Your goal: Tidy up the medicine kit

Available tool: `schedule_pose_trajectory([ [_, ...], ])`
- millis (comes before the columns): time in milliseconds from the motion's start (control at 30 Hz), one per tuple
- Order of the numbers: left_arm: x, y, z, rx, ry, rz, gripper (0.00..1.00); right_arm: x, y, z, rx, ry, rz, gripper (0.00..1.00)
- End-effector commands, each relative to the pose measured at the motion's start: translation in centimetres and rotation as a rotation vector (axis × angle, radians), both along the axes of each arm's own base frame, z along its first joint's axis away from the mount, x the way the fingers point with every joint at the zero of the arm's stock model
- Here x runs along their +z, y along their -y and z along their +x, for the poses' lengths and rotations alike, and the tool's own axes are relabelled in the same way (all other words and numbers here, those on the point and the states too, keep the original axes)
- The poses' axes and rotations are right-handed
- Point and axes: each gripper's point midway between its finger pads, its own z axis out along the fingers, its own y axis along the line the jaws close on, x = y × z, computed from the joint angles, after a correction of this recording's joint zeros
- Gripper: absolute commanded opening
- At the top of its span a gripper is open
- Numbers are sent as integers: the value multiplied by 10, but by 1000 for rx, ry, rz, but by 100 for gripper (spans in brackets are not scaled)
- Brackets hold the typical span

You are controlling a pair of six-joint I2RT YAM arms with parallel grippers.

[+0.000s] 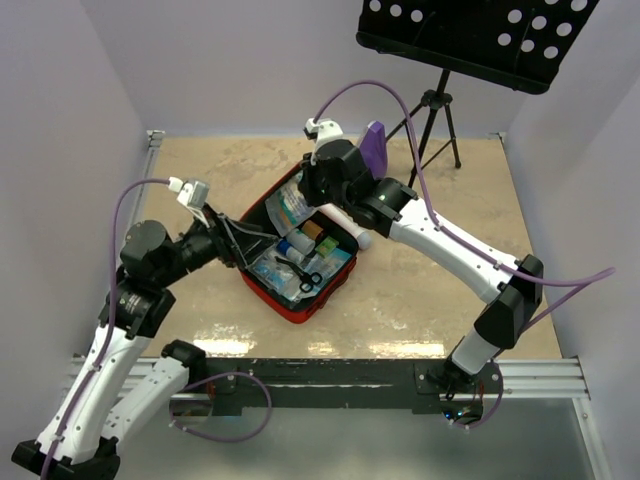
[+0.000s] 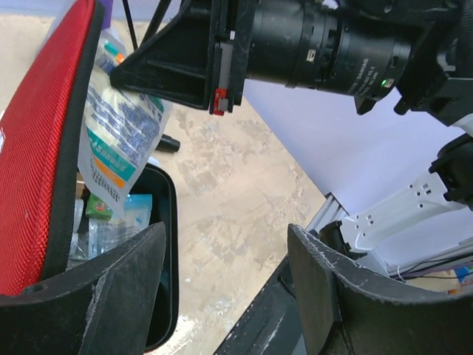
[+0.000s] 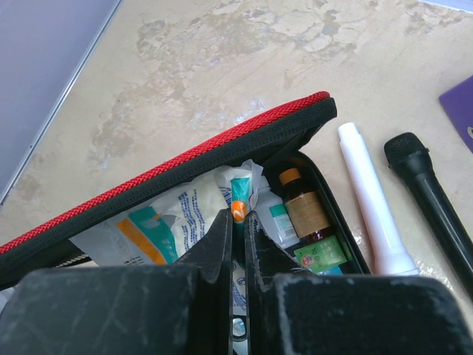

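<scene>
At the left, the left end effector [image 2: 225,244] is held high beside the left edge of the medicine kit [image 2: 37,148]. Its fingers are spread apart and only bare counter [image 1: 450,200] shows between them, so it holds nothing.

The kit lies open near the middle of the counter, with its red lid raised at the far side. The black tray is already packed. Scissors [image 1: 308,277] lie toward the front, and a brown bottle [image 3: 304,211] and small boxes stand further back. A white and blue packet [image 2: 118,140] leans against the inside of the lid.

The right end effector [image 3: 238,225] hangs over the lid's inner face with its fingers pressed together, the tips right at the packet. I cannot tell whether a thin edge is pinched between them.

Just to the right of the kit, a white tube [image 3: 369,200] and a black microphone-like stick [image 3: 436,200] lie on the counter, outside the case. A purple metronome [image 1: 375,148] stands behind the kit, and a music stand [image 1: 480,35] is at the far right corner.

The step in hand looks like settling the packet into the lid side, with most items already in. The next move probably calls for the right arm to seat the packet flat so it will not slip. The left fingers could then steady the near rim, and the white tube would need to be brought in if it belongs in the kit, before the lid can close cleanly
</scene>
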Motion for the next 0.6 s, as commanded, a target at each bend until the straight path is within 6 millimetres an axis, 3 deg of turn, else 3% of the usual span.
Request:
schedule_pose_trajectory([
  [0,-22,3,-3,-17,-72,28,70,20,0,-1,2,32,69,0],
  [200,-69,-2,7,49,-176,79,66,15,-3,-6,18,18,98,0],
  [567,-106,-12,37,195,-155,49,66,14,-6,-16,58,10,150,0],
])
